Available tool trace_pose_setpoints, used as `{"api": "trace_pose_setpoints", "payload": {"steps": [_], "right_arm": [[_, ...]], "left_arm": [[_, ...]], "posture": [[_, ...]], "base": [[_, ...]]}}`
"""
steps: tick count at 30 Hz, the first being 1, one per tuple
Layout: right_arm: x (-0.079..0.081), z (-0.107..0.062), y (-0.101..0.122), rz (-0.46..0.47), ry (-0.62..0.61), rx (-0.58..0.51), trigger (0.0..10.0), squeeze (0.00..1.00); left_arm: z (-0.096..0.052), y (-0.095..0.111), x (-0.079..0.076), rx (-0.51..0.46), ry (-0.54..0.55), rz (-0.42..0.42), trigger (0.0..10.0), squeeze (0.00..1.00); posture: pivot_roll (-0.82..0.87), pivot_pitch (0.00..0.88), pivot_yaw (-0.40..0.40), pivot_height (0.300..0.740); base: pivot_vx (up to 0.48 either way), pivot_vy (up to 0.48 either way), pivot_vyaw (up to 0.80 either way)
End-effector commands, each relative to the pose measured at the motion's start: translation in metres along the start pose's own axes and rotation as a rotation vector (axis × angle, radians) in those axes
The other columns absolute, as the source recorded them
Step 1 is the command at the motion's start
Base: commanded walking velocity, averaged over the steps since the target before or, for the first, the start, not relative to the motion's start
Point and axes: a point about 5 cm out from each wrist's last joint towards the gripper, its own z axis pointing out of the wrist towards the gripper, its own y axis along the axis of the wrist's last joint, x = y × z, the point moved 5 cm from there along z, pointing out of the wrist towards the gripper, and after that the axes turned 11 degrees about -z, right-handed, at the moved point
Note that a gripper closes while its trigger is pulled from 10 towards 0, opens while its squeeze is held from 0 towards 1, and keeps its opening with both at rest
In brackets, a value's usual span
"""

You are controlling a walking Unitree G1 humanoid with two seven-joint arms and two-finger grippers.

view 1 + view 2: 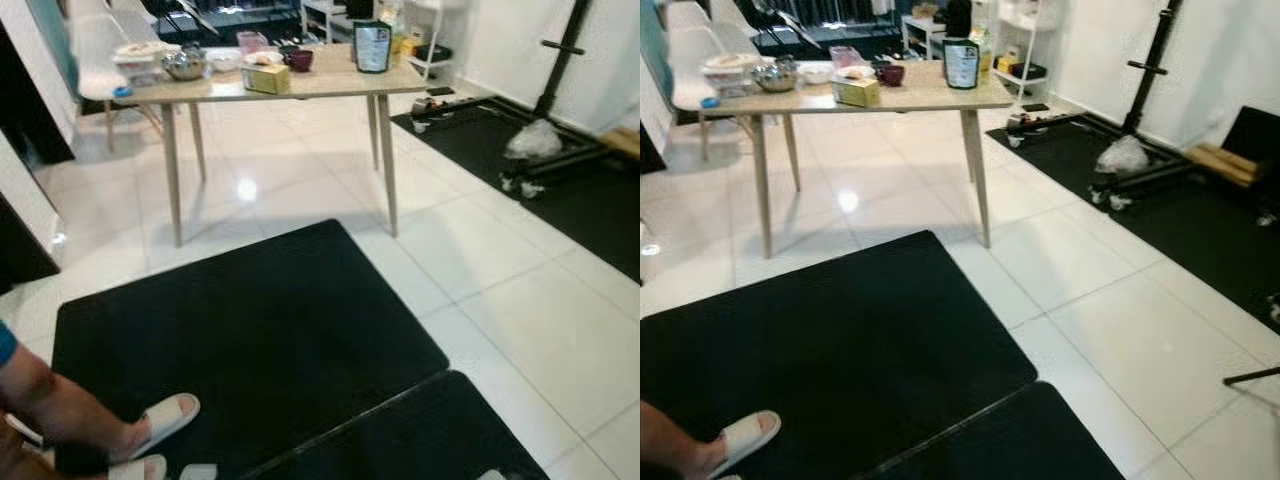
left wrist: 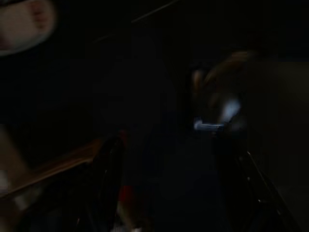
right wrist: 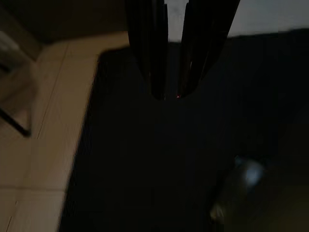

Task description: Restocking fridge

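Observation:
A light wooden table (image 1: pixel 330 84) stands ahead across the floor. On it are a dark pouch with a label (image 1: pixel 372 47), a yellow-green box (image 1: pixel 266 78), a dark red cup (image 1: pixel 300 60), a metal bowl (image 1: pixel 184 66) and white dishes (image 1: pixel 140 55). My right gripper (image 3: pixel 168 92) hangs over a black mat, its two black fingers close together with nothing between them. The left wrist view is very dark, with a pale slipper (image 2: pixel 24 24) at one corner.
Black floor mats (image 1: pixel 250 330) lie on white tiles right in front of me. A person's leg in a white slipper (image 1: pixel 165 418) stands on the mat at my near left. A black exercise stand (image 1: pixel 1140 120) and another mat sit at the right.

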Motion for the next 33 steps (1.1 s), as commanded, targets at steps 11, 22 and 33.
{"api": "trace_pose_setpoints", "payload": {"steps": [11, 22, 33], "right_arm": [[0.012, 0.0, -0.01, -0.011, 0.014, 0.032, 10.0, 0.0], [-0.002, -0.001, -0.01, -0.043, -0.015, 0.011, 10.0, 0.0], [-0.006, -0.002, -0.013, -0.069, -0.012, 0.01, 10.0, 0.0]], "left_arm": [[0.003, 0.033, 0.0, -0.065, -0.015, 0.039, 10.0, 0.0], [0.005, 0.029, -0.006, -0.067, -0.007, -0.022, 10.0, 0.0], [0.004, 0.028, -0.005, -0.076, 0.003, -0.05, 10.0, 0.0]], "posture": [[-0.04, 0.0, 0.039, 0.74], [0.0, 0.0, 0.008, 0.74], [0.03, 0.0, 0.001, 0.74]], "base": [[0.367, 0.0, -0.5], [0.371, 0.0, 0.0], [0.373, 0.0, 0.0]]}}
